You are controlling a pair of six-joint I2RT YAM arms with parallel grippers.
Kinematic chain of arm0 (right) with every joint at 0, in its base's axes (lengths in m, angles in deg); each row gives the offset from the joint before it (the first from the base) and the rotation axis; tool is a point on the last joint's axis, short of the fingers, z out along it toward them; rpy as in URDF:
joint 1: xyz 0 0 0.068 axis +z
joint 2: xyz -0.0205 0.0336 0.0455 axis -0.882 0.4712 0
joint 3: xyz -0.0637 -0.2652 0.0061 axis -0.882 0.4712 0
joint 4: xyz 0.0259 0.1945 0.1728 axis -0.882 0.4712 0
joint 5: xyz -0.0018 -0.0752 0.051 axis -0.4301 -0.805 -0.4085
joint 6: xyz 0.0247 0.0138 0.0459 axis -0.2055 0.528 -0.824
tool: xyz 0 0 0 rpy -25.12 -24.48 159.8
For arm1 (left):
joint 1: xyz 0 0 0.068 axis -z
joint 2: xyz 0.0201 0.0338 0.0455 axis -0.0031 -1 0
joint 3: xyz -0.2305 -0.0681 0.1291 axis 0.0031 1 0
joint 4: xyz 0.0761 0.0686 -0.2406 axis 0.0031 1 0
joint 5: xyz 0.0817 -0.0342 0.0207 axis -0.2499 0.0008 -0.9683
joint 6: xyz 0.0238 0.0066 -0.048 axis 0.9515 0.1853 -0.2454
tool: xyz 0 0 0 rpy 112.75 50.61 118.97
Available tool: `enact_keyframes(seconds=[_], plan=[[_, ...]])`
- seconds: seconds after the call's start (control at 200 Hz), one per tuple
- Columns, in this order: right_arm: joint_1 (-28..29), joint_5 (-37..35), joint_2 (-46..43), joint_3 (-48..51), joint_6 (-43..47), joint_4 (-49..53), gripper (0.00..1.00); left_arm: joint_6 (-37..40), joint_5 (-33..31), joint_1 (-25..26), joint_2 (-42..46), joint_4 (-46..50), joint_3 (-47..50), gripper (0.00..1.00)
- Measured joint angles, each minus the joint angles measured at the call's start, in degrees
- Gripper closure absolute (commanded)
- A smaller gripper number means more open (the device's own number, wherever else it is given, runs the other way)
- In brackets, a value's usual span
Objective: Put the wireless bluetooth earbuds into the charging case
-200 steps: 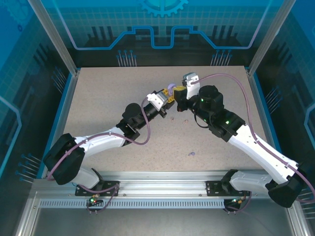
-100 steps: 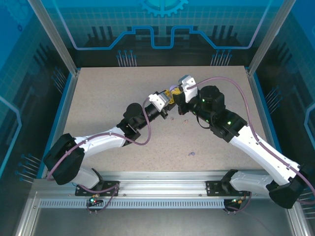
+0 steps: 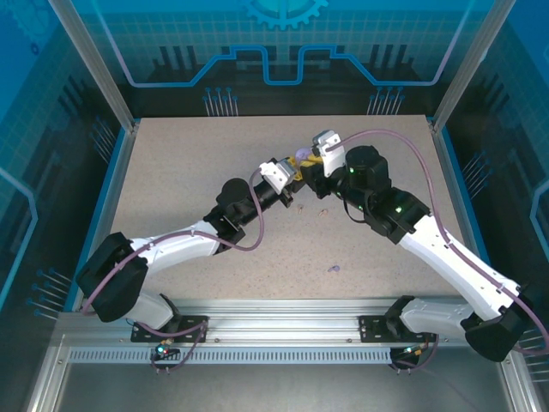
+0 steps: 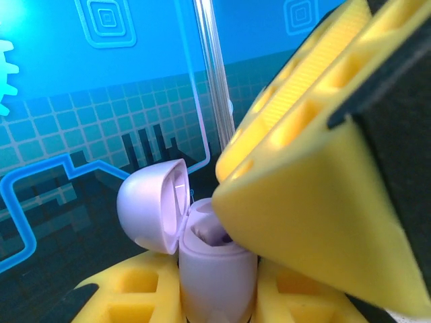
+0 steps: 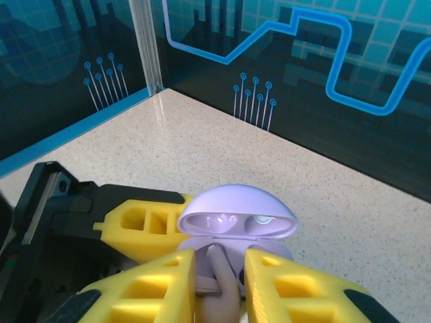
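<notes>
We see the speckled beige table [image 3: 171, 189] inside blue printed panels [image 3: 274, 51]. The left arm [image 3: 171, 249] comes from the near-left corner and the right arm [image 3: 446, 249] from the near-right corner. Both reach to the middle of the table, a bit toward the far edge. There the left claw [image 3: 294, 174] and right claw [image 3: 307, 164] meet, tip to tip.

The left claw is clenched on the lilac charging case [image 3: 299, 155], which is held up off the table. In the left wrist view its yellow fingers [image 4: 128, 296] clamp the case body from both sides, low down. The case is upright and its lid [image 4: 151, 205] is swung open to the left. One big yellow finger [image 4: 316, 182] of the right claw crowds in from the right, just over the case mouth. Something lilac sits in a well of the case; we can't tell if it's a bud.

In the right wrist view the lid stands up behind the case body, hollow side toward the camera. A pale pinkish-beige earbud [image 5: 219, 272] lies between the right claw's two yellow fingers [image 5: 155, 282], its far end at the case mouth. The fingers sit just beside the bud on both sides. We cannot tell whether they pinch it or have let go.

A lilac earbud [image 3: 334, 269] lies loose on the table, right of centre toward the near edge, well apart from the claws. A tiny speck [image 3: 322, 209] lies near the right arm's wrist, too small to name.
</notes>
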Motion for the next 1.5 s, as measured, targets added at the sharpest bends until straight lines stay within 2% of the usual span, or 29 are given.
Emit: enact_keyframes(seconds=[0.14,0.18,0.49,0.53,0.745,0.87,0.935,1.035,1.321,1.501], plan=[[-2.82,2.23,0.00,-0.39,-3.48,0.68,0.68,-0.02,0.00,0.00,0.00,-0.26,-0.02,1.00],[-3.37,3.21,0.00,-0.61,-4.66,0.92,0.63,-0.02,0.00,0.00,0.00,-0.35,-0.02,1.00],[-5.25,8.04,-0.52,-2.49,-9.44,1.95,0.61,-0.22,-0.70,0.00,-0.26,-0.59,-0.09,1.00],[-6.36,8.33,-0.90,-2.45,-11.08,2.03,0.54,-0.33,-1.14,0.00,-0.39,-0.63,-0.09,1.00],[-13.49,7.06,-4.92,1.31,-20.96,4.11,0.38,-1.95,-4.57,-0.22,-0.63,-2.10,0.76,1.00],[-17.09,5.64,-3.43,2.62,-27.47,6.93,0.29,-3.26,-6.03,-0.55,-0.63,-2.73,3.13,1.00],[-18.71,5.03,-0.35,2.71,-30.05,8.83,0.22,-3.69,-6.58,-0.59,-0.61,-2.69,4.37,1.00],[-20.68,3.93,6.84,0.94,-32.22,12.41,0.22,-4.44,-7.37,-0.59,-0.44,-2.71,5.68,1.00],[-26.77,3.69,32.89,-13.77,-35.36,22.60,0.30,-5.62,-8.37,-0.92,0.61,-3.19,6.93,1.00],[-27.39,3.23,43.10,-22.91,-35.12,26.25,0.36,-6.10,-8.35,-1.31,0.61,-3.65,6.99,1.00]])
